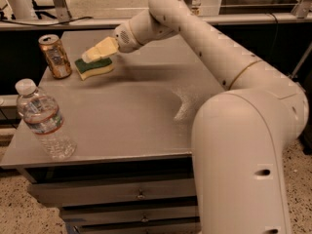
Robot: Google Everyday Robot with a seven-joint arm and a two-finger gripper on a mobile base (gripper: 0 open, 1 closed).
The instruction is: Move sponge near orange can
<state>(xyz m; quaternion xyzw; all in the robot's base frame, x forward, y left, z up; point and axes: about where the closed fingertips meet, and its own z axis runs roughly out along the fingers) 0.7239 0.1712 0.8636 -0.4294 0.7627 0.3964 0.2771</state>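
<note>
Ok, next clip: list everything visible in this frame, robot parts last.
sponge: one, dark green over yellow, on the table beside the can
orange can: one, copper-orange, upright, table's far left
water bottle: one, clear, white cap, upright, table's near left
table: one, grey, drawers below
arm: one, off-white, extends in from the right
gripper: one, cream-yellow, just over the sponge
</note>
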